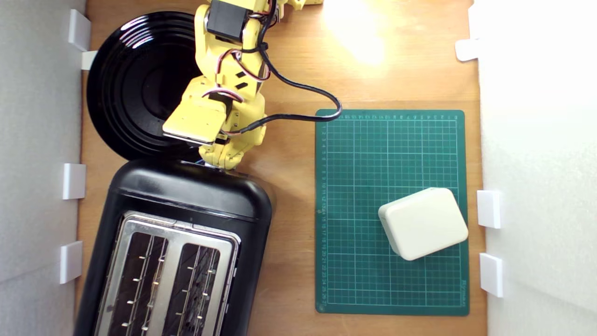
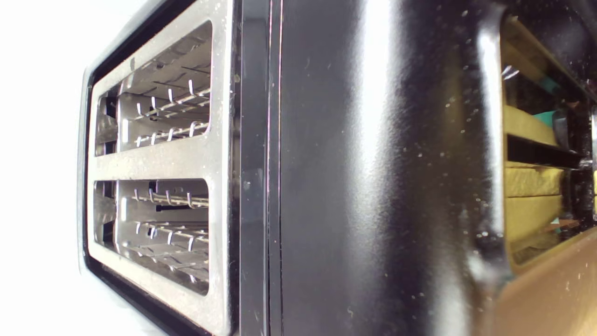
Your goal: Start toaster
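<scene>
On the exterior view's left, behind my claw, lies a round black plate with nothing on it; my yellow arm crosses over its rim. My claw reaches down at the near end wall of the toaster, its tip at the top edge of that wall, so the toaster sits straight ahead of me and stretches away from the claw. The tip drops out of sight behind the black edge, so I cannot tell whether my fingers are spread or pressed together, nor whether they touch anything.

The toaster's long axis runs away from my claw, leaning slightly toward the exterior view's left as it goes, and its far end passes out of frame. Its silver top plate faces up, with two slots side by side running the same way as the body. Both slots hold only wire racks. In my wrist view the glossy shell fills most of the picture, the two slots beyond it, and at the edge nearest me I see yellow reflections and a small patch of teal; I cannot tell what that patch is.

To the exterior view's right of my claw, well apart, a green mat lies on the wooden table, and a cream box rests on the mat.
</scene>
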Robot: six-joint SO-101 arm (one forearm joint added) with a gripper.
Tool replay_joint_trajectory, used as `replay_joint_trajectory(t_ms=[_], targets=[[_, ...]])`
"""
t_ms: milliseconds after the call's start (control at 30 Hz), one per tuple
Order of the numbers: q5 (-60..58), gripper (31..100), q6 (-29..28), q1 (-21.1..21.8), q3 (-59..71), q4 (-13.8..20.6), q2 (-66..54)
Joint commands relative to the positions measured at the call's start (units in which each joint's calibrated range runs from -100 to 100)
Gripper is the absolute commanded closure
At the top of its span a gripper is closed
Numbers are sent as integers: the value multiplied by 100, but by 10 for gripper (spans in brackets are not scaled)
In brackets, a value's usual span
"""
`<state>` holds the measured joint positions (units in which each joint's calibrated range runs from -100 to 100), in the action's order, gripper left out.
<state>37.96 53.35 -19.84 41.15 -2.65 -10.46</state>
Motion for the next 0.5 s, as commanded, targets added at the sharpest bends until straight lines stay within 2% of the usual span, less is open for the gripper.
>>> replay_joint_trajectory(t_ms=[0, 467], targets=[[328, 989, -1, 31, 51, 2, 405], [311, 989, -6, 23, -621, 77, 339]])
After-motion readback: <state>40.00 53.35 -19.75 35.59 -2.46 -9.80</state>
